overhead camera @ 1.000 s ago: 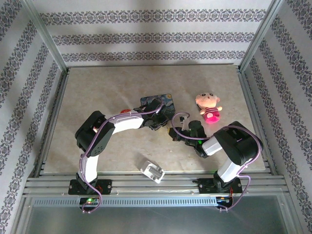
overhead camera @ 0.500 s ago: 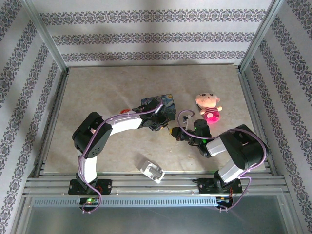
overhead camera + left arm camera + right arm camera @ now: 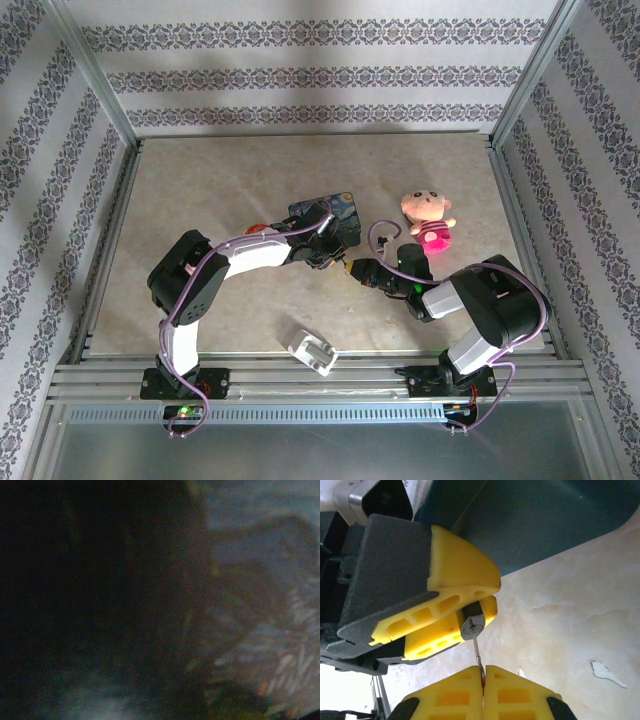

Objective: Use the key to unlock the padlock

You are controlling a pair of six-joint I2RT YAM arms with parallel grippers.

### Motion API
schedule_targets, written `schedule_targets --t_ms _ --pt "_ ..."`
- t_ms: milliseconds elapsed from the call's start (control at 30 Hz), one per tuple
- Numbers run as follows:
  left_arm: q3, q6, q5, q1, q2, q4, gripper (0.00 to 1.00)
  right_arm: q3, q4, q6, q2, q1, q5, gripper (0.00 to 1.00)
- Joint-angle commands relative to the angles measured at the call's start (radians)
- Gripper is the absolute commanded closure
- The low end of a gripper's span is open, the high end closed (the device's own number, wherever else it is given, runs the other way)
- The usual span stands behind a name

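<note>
The left tool (image 3: 481,602) grasps the padlock (image 3: 473,621) over the tabletop (image 3: 580,620), and the right tool (image 3: 483,676) is clenched on the key (image 3: 477,652) with its tip at the keyhole (image 3: 472,628), so I think the key must go in straight and slowly before any turning.

I am working inside what is probably a robotics lab test cell: aluminium extrusion rails (image 3: 260,378) are framing a stone-look tabletop (image 3: 220,190), and patterned wallpaper panels (image 3: 320,75) are enclosing it on three sides.
</note>
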Motion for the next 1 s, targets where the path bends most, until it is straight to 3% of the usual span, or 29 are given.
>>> schedule_targets --t_ms 0,267,700,967 --pt "-0.023 -0.104 0.061 -0.015 -0.018 -0.023 0.98 0.027 0.011 0.046 -0.007 0.006 0.026 1.0" --pt "-0.018 -0.104 0.066 -0.014 -0.008 -0.018 0.98 0.054 -0.038 0.081 -0.049 0.025 0.098 1.0" --pt "-0.017 -0.106 0.078 -0.014 0.0 -0.002 0.98 0.086 -0.203 -0.006 -0.175 0.085 0.247 1.0" --pt "-0.018 -0.101 0.084 -0.014 0.004 0.014 0.98 0.12 -0.197 0.0 -0.146 0.091 0.27 1.0"
